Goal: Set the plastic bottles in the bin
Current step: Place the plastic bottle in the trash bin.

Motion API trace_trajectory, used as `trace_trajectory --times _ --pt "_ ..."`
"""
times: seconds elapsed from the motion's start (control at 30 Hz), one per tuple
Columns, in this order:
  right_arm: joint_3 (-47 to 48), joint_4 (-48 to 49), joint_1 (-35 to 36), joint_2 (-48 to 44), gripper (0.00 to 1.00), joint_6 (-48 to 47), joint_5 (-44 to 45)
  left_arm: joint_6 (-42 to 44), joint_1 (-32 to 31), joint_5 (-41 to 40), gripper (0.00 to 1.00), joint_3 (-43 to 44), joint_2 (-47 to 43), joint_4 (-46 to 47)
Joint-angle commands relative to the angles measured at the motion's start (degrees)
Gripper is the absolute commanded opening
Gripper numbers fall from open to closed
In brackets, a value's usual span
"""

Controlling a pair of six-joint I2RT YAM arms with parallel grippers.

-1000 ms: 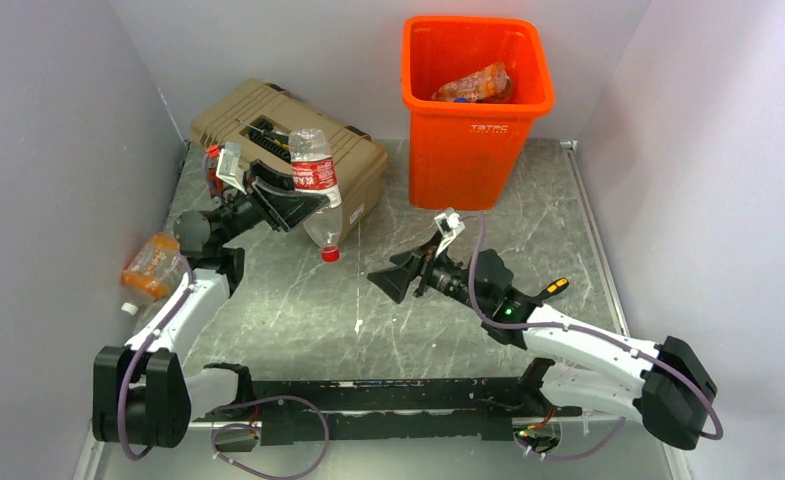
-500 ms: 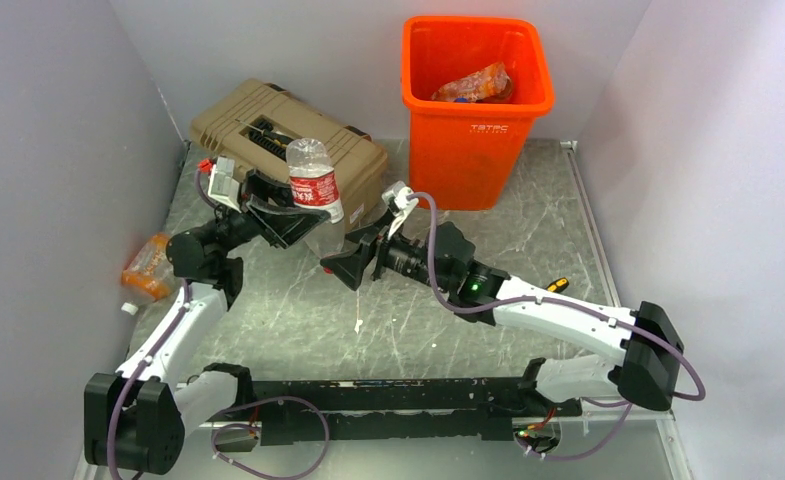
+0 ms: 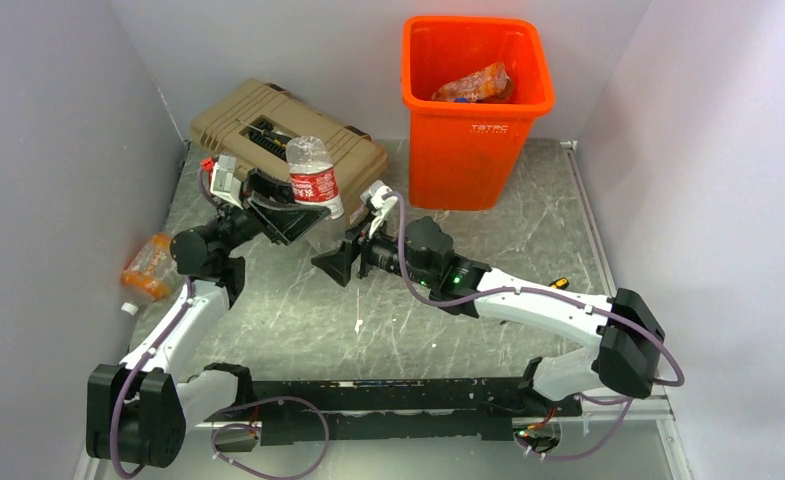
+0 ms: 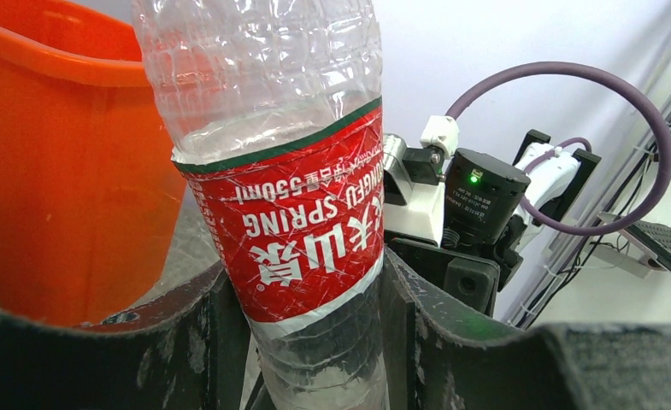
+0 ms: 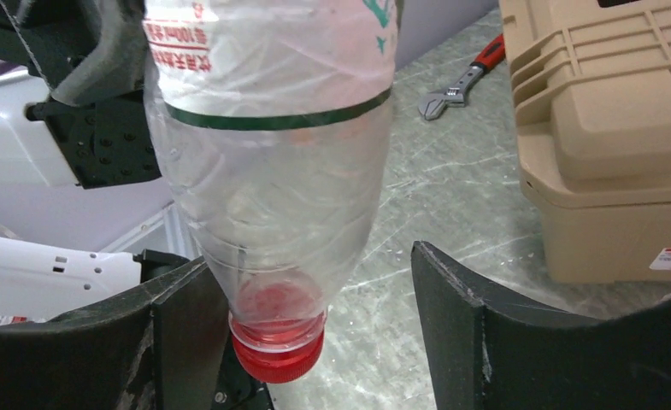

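While left pincer (image 3: 295,212) grips bottle (image 3: 313,180), right pincer (image 5: 306,329) has arrived.

We see the right gripper (image 3: 336,262) swing off 6 o'clock of the bin (image 3: 473,150) toward 9 o'clock. Its jaws now straddle the bottle (image 3: 313,182) neck and are narrowing. The left gripper (image 3: 300,215) still holds the bottle at about the same tilt.

Left fingers (image 4: 199,342) clamped, left arm (image 3: 183,312) raised; right fingers (image 5: 473,337) apart, right arm (image 3: 538,300) outstretched.
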Motion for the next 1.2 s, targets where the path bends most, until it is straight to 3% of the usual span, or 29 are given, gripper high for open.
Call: trace_trajectory --times 0.0,0.33,0.47,0.63,0.7,0.77,0.8,0.87,0.97,1.17 --pt "3.96 2.62 -0.12 0.66 0.71 -1.35 0.03 -1.53 -0.14 -0.21 0.09 0.10 -0.92 2.98" --pt "4.58 2.35 -0.12 1.35 0.32 -1.09 -1.26 -0.20 -0.14 -0.34 0.10 0.20 -2.13 0.61" --pt "5.00 1.43 -0.11 1.16 0.00 -1.32 -1.88 0.44 -0.14 0.45 0.28 0.74 -2.32 -1.30" --pt "4.27 0.96 -0.11 0.22 0.00 -1.59 -1.28 1.11 -0.14 0.26 0.40 0.63 -2.65 -2.14" --pt "3.87 0.85 -0.11 -0.34 0.00 -1.66 -1.31 1.41 -0.14 0.07 0.36 0.58 -2.67 -2.54" --pt "3.47 0.51 -0.11 -0.67 0.00 -1.55 -1.10 1.32 -0.14 -0.03 0.27 0.58 -2.59 -2.36" --pt "3.36 0.14 -0.11 -0.89 0.10 -1.60 -1.02 1.21 -0.14 -0.03 0.22 0.51 -2.52 -2.09" --pt "2.80 -0.37 -0.11 -1.33 0.49 -1.83 -0.82 1.18 -0.14 -0.18 0.14 0.45 -2.50 -1.95" --pt "1.21 -0.14 -0.11 -2.93 0.97 -2.06 0.30 1.27 -0.14 -0.55 0.06 0.40 -2.50 -2.33" --pt "-0.17 -1.31 -0.11 -5.51 1.00 -3.96 2.05 1.23 -0.14 -1.32 0.00 0.25 -2.50 -2.65"
